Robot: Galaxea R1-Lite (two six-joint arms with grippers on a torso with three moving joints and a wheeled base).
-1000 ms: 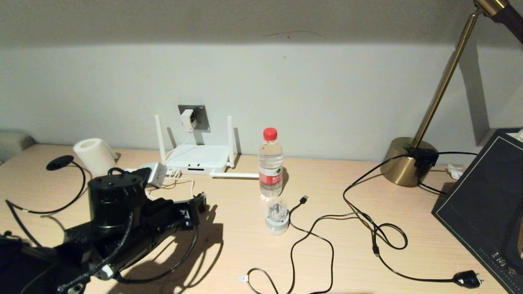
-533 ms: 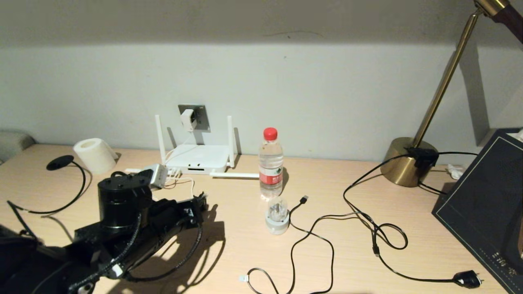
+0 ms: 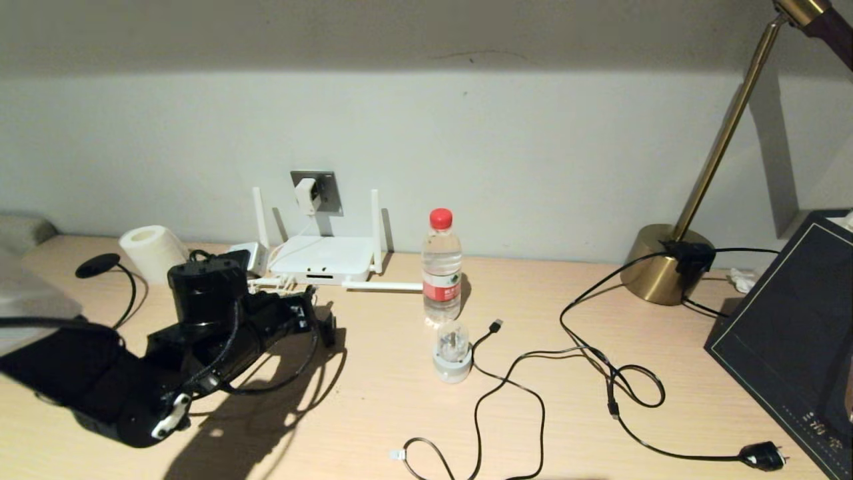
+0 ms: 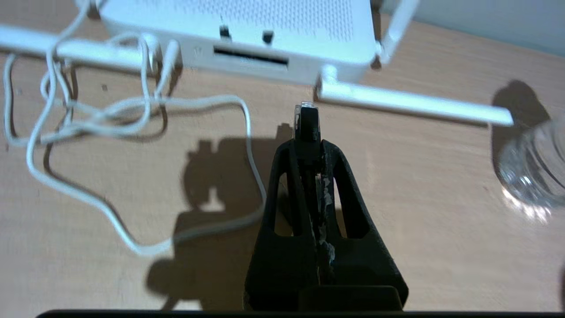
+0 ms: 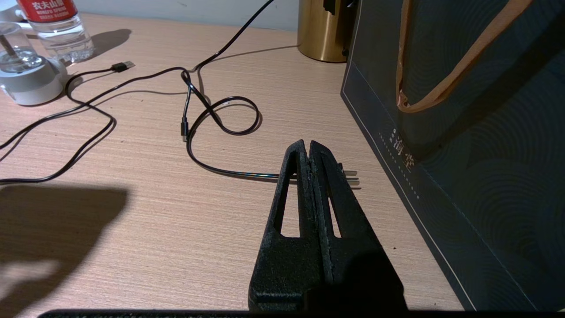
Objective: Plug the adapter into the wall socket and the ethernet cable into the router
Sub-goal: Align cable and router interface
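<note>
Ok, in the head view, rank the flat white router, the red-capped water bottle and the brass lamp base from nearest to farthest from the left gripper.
1. Flat white router, just behind the left gripper.
2. Red-capped water bottle, to its right.
3. Brass lamp base, far right.

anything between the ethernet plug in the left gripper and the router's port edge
Nothing visible does. The left gripper holds the ethernet cable plug just short of the router, bare desk between. The white cord lies off to one side.

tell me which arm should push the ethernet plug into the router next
Left. The left gripper is already shut on the ethernet cable, its clear plug tip pointing at the router just short of the port edge. The right gripper is shut and empty, far off by the dark bag.
</note>
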